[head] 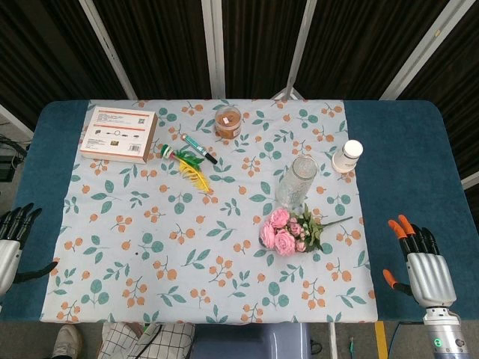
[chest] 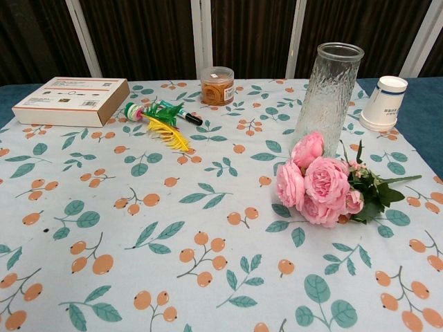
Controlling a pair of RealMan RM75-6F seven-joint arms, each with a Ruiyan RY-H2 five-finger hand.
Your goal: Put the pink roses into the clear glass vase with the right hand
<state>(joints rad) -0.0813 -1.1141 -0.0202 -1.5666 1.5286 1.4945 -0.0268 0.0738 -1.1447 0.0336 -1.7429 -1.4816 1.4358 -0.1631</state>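
Observation:
A bunch of pink roses (head: 284, 231) (chest: 320, 181) with green leaves lies on the floral tablecloth, just in front of the clear glass vase (head: 295, 180) (chest: 328, 95). The vase stands upright and holds nothing. My right hand (head: 420, 258) hovers at the table's right front edge, well to the right of the roses, fingers spread and holding nothing. My left hand (head: 13, 238) is at the left front edge, fingers apart and also holding nothing. Neither hand shows in the chest view.
A white paper cup (head: 347, 157) (chest: 385, 103) stands upside down right of the vase. Further back are a jar of rubber bands (head: 227, 121) (chest: 217, 85), a marker pen (head: 198, 149), a green and yellow feather toy (head: 185, 161) (chest: 159, 120) and a flat box (head: 119, 134) (chest: 70, 100).

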